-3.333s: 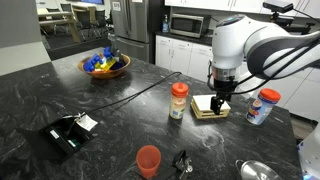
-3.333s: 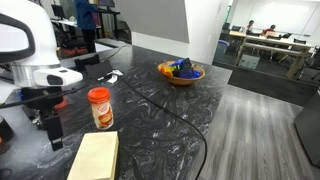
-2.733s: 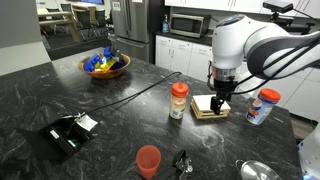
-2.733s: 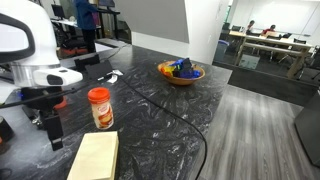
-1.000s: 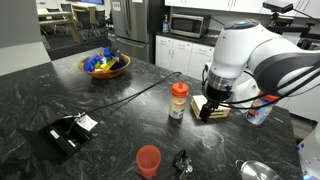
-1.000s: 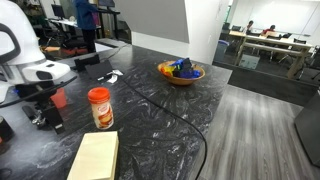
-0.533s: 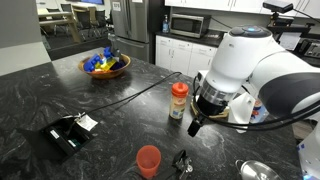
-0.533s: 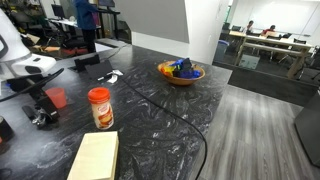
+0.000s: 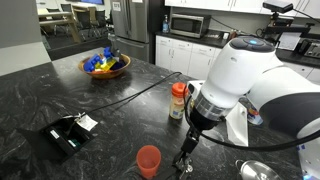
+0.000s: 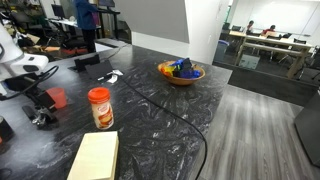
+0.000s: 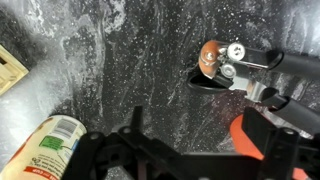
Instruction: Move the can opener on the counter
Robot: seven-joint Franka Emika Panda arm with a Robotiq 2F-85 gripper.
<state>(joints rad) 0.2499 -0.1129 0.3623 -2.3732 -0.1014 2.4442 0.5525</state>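
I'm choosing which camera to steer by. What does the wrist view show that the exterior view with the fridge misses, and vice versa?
Only the wrist view: the coppery wheel on the silvery head of the black-handled can opener. Only the exterior view: the wooden bowl of colourful items and the flat black box with white tag. Both: the can opener, the red-lidded labelled jar and the black marbled counter.

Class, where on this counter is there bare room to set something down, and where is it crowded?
Free: the counter stretch between the fruit bowl and the black box, crossed by a thin cable. Crowded: beside the gripper, where orange cup, can opener and spice jar cluster.
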